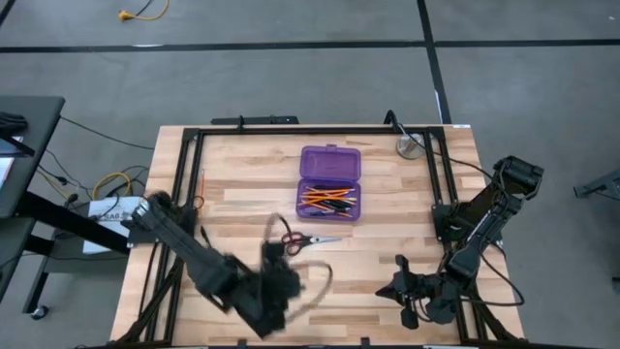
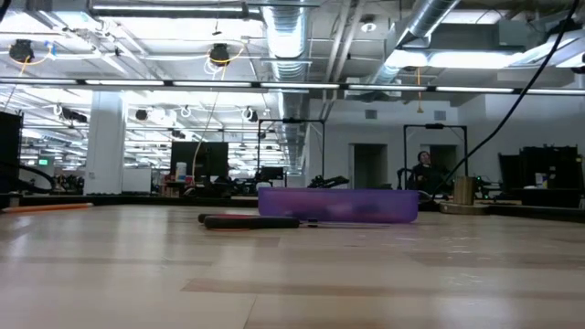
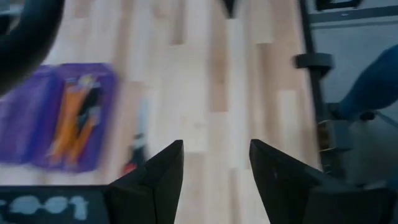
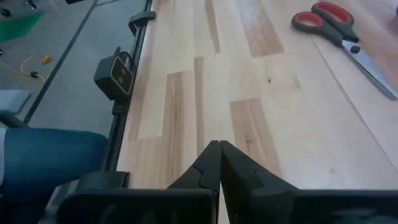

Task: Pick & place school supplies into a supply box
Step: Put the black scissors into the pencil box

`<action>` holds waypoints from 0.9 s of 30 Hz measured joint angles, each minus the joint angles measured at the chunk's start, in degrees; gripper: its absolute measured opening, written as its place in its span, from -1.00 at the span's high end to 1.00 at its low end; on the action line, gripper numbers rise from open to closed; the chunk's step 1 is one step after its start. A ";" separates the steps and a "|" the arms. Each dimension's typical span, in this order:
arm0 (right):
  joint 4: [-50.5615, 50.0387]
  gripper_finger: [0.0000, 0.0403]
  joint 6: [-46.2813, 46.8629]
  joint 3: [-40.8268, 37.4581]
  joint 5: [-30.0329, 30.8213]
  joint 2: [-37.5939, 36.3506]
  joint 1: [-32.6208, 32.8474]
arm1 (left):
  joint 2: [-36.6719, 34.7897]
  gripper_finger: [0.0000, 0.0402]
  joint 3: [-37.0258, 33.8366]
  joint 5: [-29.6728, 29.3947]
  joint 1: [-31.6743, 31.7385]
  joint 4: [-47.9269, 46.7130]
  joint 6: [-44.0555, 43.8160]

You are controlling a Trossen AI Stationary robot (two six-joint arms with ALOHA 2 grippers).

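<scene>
Left pincer (image 3: pixel 214 168) hangs part open and empty over the bench (image 1: pixel 387 242); just beyond it lie the scissors (image 1: pixel 302 239), red-and-black handled, blades shut. Past them sits the purple supply box (image 1: pixel 329 181), open, holding orange pencils (image 1: pixel 318 202) and black pens (image 1: pixel 339 205). Right pincer (image 4: pixel 219 163) rests closed, well apart.

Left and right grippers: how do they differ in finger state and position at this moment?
The left gripper has its fingers apart with nothing between them; the right gripper has its fingers pressed together, also empty. In the high view the left gripper sits just short of the scissors, while the right gripper waits at the table's near right corner. Both hover over bare wood.
</scene>
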 joint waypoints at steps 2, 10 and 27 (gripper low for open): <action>0.00 1.00 0.02 0.00 0.02 0.00 -0.01 | -3.50 0.14 0.00 -1.42 1.29 -3.72 -0.72; 0.00 1.00 0.00 0.00 1.27 -0.02 0.02 | -21.33 0.14 -21.90 -1.69 6.08 13.09 3.05; -1.08 1.00 -0.02 0.00 1.27 -0.02 0.00 | -37.33 0.14 -83.70 12.40 24.21 79.44 4.79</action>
